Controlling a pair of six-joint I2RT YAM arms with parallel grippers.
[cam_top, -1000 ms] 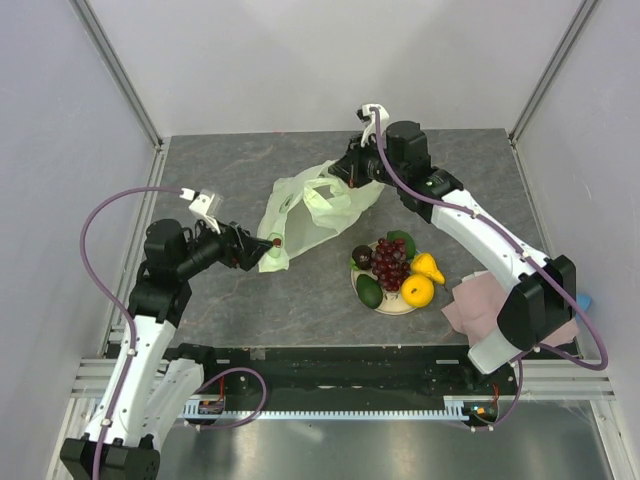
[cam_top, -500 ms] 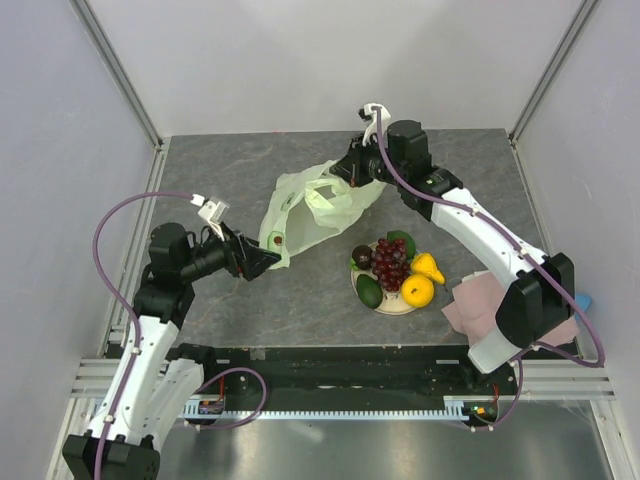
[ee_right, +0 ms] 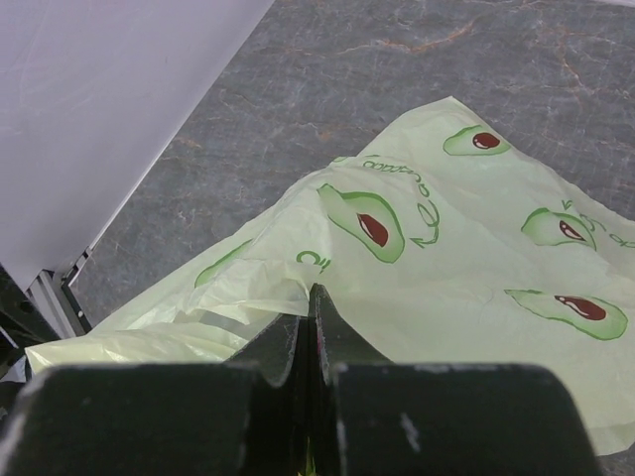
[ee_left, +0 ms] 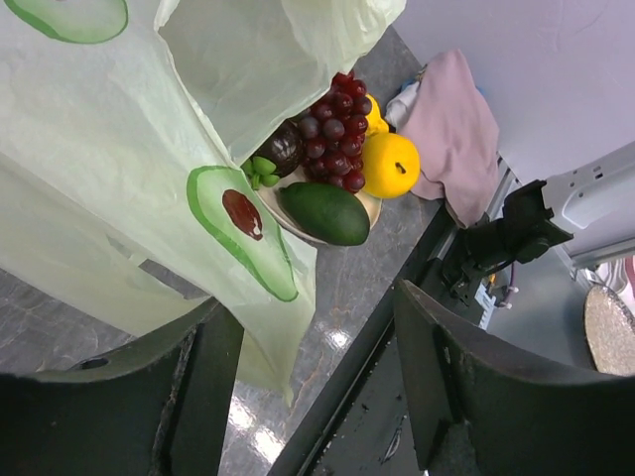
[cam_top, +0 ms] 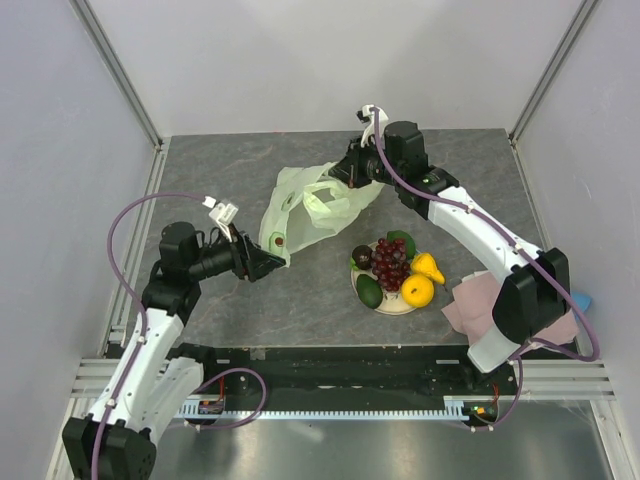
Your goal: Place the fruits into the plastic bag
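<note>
Left gripper [cam_top: 266,263]: jaws apart and empty, tips just beside the near corner of the pale green translucent plastic bag [cam_top: 300,215].
Right gripper [ee_right: 310,315]: pinched shut on the bag's far edge.
Small toy fruits [cam_top: 392,268]: heaped on a round cream plate [cam_top: 396,309], beyond the left gripper's open tips, outside the bag.

White arms [cam_top: 480,237], black joints, purple cables [cam_top: 160,195]

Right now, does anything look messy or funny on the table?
Nothing is spilled. The fruits sit neatly on the plate. Only the plastic bag looks crumpled, pinched by the right gripper, and a pink cloth lies bunched beside the plate.
</note>
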